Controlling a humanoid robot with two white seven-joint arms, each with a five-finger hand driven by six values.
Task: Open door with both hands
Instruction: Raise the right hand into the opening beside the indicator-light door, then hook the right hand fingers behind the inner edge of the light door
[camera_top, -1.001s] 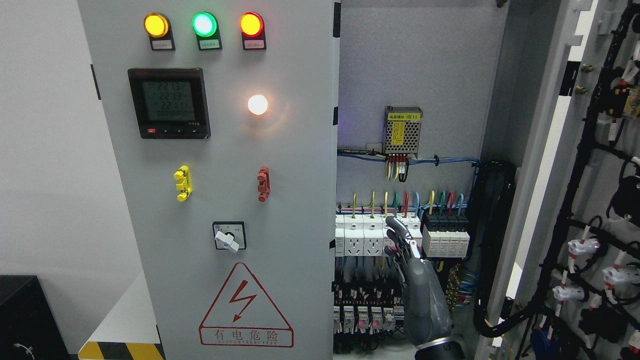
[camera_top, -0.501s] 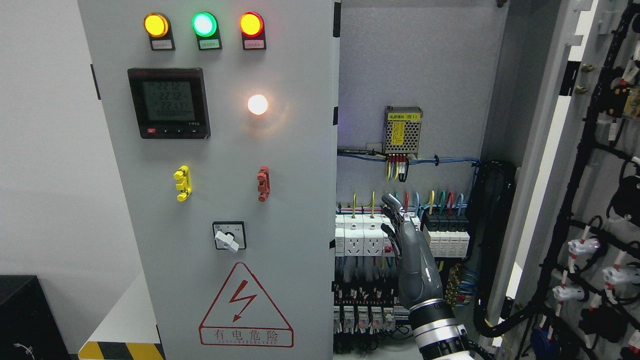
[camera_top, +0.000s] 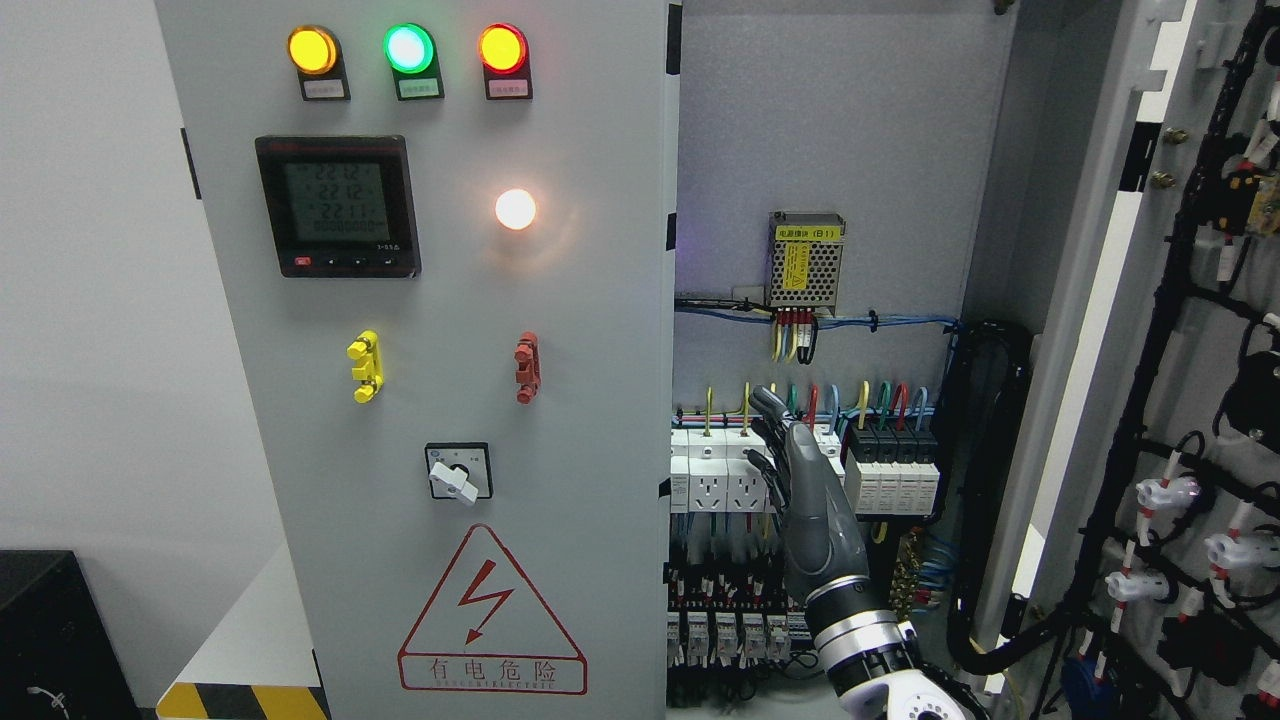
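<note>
1. Cabinet has two doors. The left door (camera_top: 450, 400) stands shut, a tall panel with its long axis vertical, its face turned toward the camera, and it fills the left-centre of the view.
2. The right door (camera_top: 1190, 380) is swung wide open at the right edge. Its long axis is also vertical, and its inner side faces the camera, carrying black cable looms (camera_top: 1150, 400).
3. The right hand (camera_top: 800, 470) comes up from the bottom edge, right of the middle. It is held upright in the opening between the two doors, in front of the breaker rows.
4. Right fingers (camera_top: 770, 405) are extended upward, only loosely bent, and hold nothing. They touch neither door.
5. The left arm does not show.
6. Count on the left door: three round indicator lamps along the top, namely amber (camera_top: 313, 50), green (camera_top: 409, 48) and red (camera_top: 503, 48). There is one white lamp (camera_top: 516, 209), lit.
7. Also there: one digital meter (camera_top: 338, 206), one yellow handle (camera_top: 365, 366), one red handle (camera_top: 527, 367), one rotary switch (camera_top: 458, 472) and one triangular warning label (camera_top: 490, 610).
8. Inside the cabinet: one perforated metal power supply (camera_top: 806, 262) on the back wall, with white socket modules (camera_top: 715, 470) below it at the level of the hand.
</note>
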